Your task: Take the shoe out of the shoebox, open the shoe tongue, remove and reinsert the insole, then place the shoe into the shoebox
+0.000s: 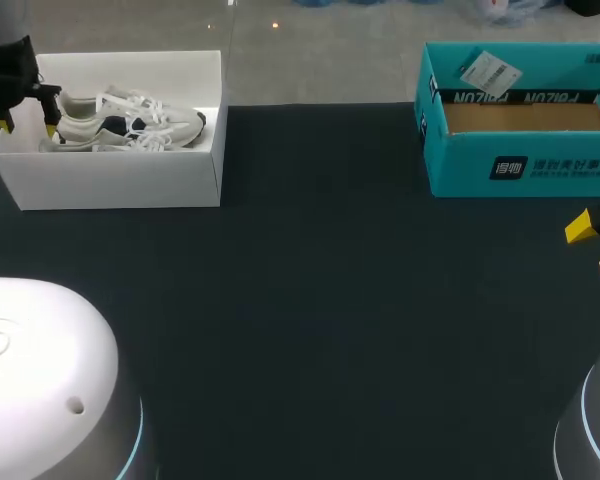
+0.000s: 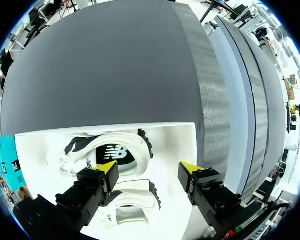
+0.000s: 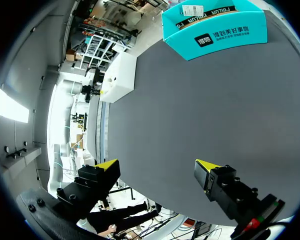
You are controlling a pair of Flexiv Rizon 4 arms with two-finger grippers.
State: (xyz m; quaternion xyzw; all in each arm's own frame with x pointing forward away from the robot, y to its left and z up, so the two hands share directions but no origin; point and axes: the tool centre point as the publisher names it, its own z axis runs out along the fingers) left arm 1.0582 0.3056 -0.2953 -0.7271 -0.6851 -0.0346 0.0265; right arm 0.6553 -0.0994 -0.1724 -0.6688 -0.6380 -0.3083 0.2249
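Left pincer (image 2: pixel 149 169): wide, we see it over the shoes (image 1: pixel 130 125) in the white shoebox (image 1: pixel 120 180).
Right pincer (image 3: pixel 157 165): wide, empty, above our desk (image 1: pixel 310 300) by the teal box (image 1: pixel 520 165).

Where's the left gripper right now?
The left gripper hangs far left in the head view, open, over the left end of the white shoebox, above the shoes.

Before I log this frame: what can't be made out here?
Insoles: head view, too small to see inside the shoes.
One shoe: left wrist view, partly behind the left gripper.
Right gripper: head view, cut off by the frame edge.
Teal box floor: head view, front strip hidden by its wall.
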